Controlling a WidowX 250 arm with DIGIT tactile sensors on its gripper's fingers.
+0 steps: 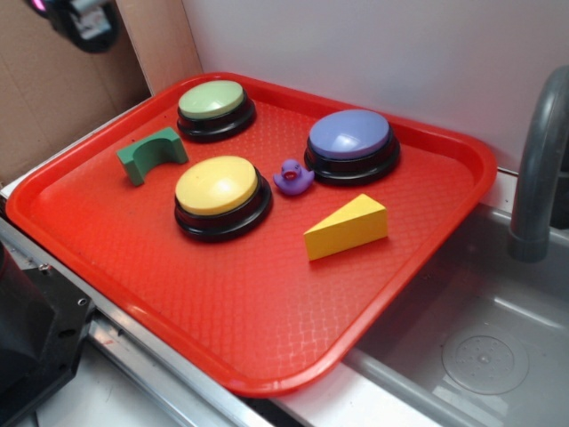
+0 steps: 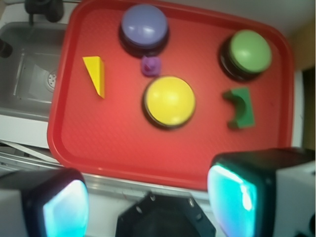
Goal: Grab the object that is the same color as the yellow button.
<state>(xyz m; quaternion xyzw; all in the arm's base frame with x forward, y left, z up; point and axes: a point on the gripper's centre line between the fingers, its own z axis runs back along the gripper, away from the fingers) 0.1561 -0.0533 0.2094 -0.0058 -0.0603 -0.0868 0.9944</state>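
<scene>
The yellow wedge block (image 1: 347, 228) lies on the red tray (image 1: 267, 347), to the right of the yellow button (image 1: 218, 189). In the wrist view the wedge (image 2: 96, 74) sits at the tray's left and the yellow button (image 2: 169, 100) in the middle. My gripper (image 2: 150, 200) is open and high above the tray's near edge, far from the wedge. Its two pads (image 2: 232, 197) stand wide apart with nothing between them. A dark part of the arm (image 1: 84, 20) shows at the top left of the exterior view.
On the tray also stand a green-topped button (image 1: 213, 105), a purple-topped button (image 1: 351, 142), a small purple duck (image 1: 292, 177) and a green arch block (image 1: 151, 156). A grey sink (image 1: 480, 347) with a faucet (image 1: 533, 169) lies right of the tray. A black robot base (image 1: 31, 347) is at the lower left.
</scene>
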